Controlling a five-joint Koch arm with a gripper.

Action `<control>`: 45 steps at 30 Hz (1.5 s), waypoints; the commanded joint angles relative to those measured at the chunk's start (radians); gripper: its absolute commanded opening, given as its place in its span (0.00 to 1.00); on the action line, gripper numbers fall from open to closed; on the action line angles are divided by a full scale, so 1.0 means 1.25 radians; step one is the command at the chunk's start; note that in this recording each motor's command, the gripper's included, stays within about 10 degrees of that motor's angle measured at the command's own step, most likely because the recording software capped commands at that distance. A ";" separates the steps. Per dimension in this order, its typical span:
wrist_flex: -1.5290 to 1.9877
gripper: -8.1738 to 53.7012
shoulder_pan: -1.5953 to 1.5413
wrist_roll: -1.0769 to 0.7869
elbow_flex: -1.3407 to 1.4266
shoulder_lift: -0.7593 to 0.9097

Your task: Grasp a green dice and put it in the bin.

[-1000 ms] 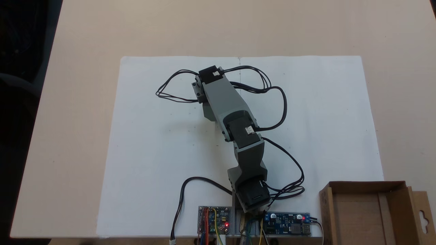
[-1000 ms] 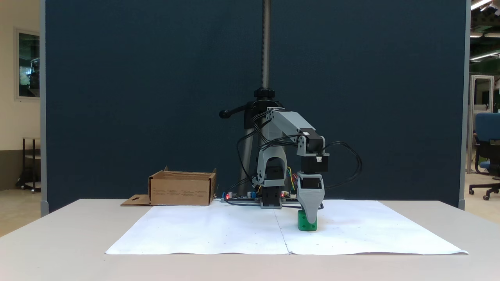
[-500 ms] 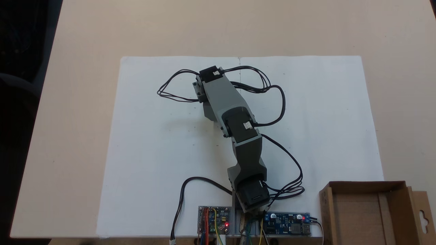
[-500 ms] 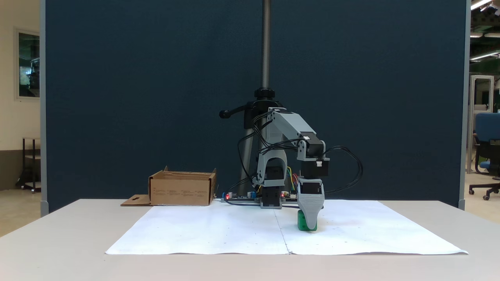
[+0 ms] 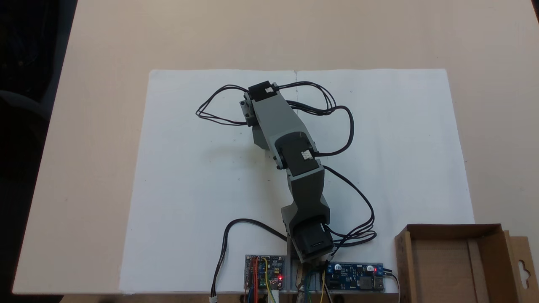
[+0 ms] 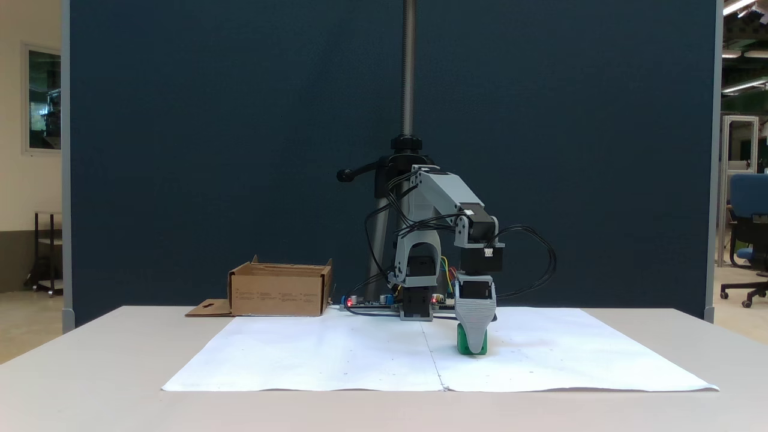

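The green dice [image 6: 461,346] rests on the white paper, right of the middle crease in a fixed view. My gripper [image 6: 474,347] points straight down onto it. Its grey front jaw covers the middle of the dice, so green shows only on either side. The second jaw lies behind the first, and I cannot tell whether they grip the dice. The bin [image 6: 279,292], a shallow brown cardboard box, stands far off to the left at the back. From above, the bin [image 5: 403,261] sits at the lower right with nothing inside, and its hang-hole flap lies flat beside it.
A white paper sheet [image 5: 202,189] covers the table's middle. Two circuit boards [image 5: 265,277] with lit red LEDs flank the arm's base, and black cables [image 5: 349,126] loop out around the arm. A stand pole [image 6: 408,72] and a dark blue partition rise behind.
The wrist has sunk a little and the grey jaw now covers more of the dice. The dice has not moved from its spot on the paper.
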 commanded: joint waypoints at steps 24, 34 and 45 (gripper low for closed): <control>-0.012 0.62 0.015 0.045 -0.029 0.012; -0.006 0.50 0.013 0.047 -0.029 0.015; -0.004 0.33 0.022 0.045 -0.029 0.038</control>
